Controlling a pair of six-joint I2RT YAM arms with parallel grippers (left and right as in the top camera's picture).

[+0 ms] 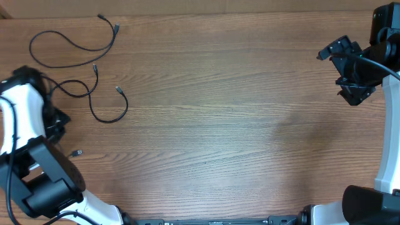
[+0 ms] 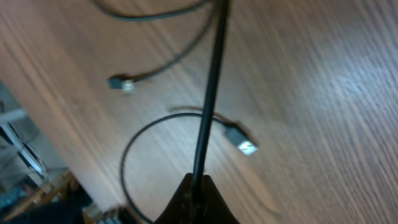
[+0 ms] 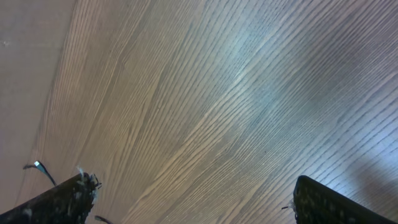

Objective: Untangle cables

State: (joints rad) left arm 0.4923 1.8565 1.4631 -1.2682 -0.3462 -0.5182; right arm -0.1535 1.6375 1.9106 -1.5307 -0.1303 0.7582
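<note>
Near left: the left gripper (image 2: 196, 186), jaws pinched tight on one black cable (image 2: 210, 93), which runs taut from its tips above the wooden table (image 1: 219, 125). Beneath the taut cord lie a slack loop (image 2: 122, 168) and a silver-tipped plug (image 2: 244, 144). Farther off, at the table's far left, the other cables (image 1: 117, 89) lie in open curves, one plug (image 1: 115, 26) close to the far edge. Far right: the right gripper (image 3: 193, 183), fingers spread wide, holding nothing.

Soft even light; pale glare on the table (image 3: 267, 74); close cable (image 2: 211, 81) blurred
</note>
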